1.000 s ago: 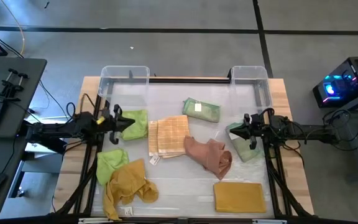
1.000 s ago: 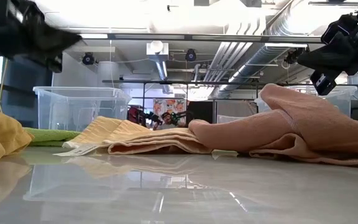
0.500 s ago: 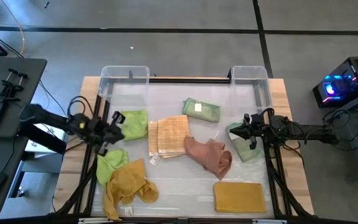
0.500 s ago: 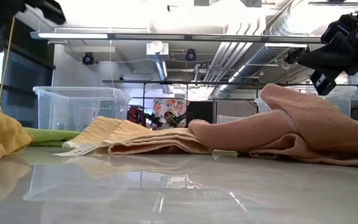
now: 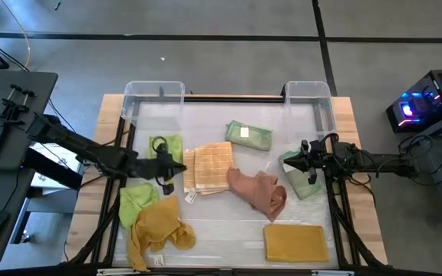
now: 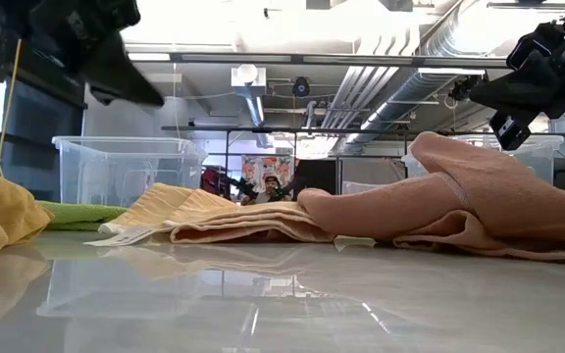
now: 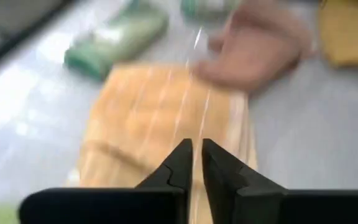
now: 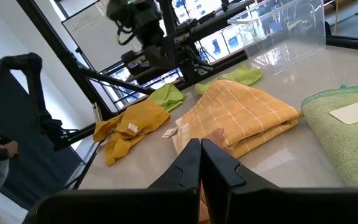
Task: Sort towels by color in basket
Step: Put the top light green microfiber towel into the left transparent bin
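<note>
The tan checked towel [image 5: 209,167] lies folded flat mid-table. My left gripper [image 5: 176,169] hangs slightly open above its left edge [image 7: 160,118], raised off the table in the low view [image 6: 116,69]. A lime towel [image 5: 169,144] lies just beyond it. A second lime towel [image 5: 135,201] and a crumpled mustard one [image 5: 159,226] lie near-left. The pink-brown towel [image 5: 258,192] is bunched at the centre. A folded pale green towel [image 5: 249,136] lies farther back. My right gripper [image 5: 294,159] waits shut above another pale green towel [image 5: 304,181].
Two clear plastic bins [image 5: 153,93] [image 5: 311,96] stand at the table's far edge, left and right. A folded mustard towel [image 5: 295,242] lies near the near-right corner. Bare tabletop shows between the pink-brown towel and the near edge.
My left arm has swung from above the lime towel toward the near edge, then to the right, and now hangs over the tan checked towel's left edge. The towels lie as before.
</note>
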You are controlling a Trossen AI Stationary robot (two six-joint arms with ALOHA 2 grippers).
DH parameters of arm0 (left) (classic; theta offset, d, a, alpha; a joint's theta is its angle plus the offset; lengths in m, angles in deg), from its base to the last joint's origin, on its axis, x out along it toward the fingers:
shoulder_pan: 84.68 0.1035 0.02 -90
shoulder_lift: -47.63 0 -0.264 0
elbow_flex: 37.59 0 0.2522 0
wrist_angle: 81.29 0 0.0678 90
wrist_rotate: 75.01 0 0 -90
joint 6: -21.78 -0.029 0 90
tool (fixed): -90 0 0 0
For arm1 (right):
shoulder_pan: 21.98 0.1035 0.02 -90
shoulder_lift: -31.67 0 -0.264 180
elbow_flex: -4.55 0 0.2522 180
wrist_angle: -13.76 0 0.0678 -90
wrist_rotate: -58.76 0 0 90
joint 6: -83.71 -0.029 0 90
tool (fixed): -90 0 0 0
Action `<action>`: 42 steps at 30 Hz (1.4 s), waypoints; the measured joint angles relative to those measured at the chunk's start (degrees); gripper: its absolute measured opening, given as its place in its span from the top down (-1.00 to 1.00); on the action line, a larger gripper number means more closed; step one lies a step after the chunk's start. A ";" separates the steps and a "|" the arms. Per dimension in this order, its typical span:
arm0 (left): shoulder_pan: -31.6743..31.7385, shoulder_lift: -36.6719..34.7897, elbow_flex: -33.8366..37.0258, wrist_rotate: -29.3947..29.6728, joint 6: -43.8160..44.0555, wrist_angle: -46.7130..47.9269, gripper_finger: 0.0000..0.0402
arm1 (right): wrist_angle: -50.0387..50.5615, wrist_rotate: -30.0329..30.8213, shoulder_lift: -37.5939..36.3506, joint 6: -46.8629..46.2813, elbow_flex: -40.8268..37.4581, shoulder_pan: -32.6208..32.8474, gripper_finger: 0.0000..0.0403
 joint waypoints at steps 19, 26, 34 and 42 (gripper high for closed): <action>1.65 7.86 0.75 2.81 18.98 26.07 0.21 | -0.02 0.01 0.00 0.02 0.02 0.00 1.00; 2.17 8.66 5.50 2.53 16.44 18.55 0.16 | 0.00 -0.01 0.00 0.02 0.02 0.00 1.00; 6.21 8.66 10.54 2.65 13.60 10.79 -0.18 | 0.00 -0.01 0.00 0.02 0.01 0.00 1.00; 7.61 8.64 14.97 3.23 8.75 0.80 -0.06 | 0.00 -0.01 0.00 0.02 0.02 0.00 1.00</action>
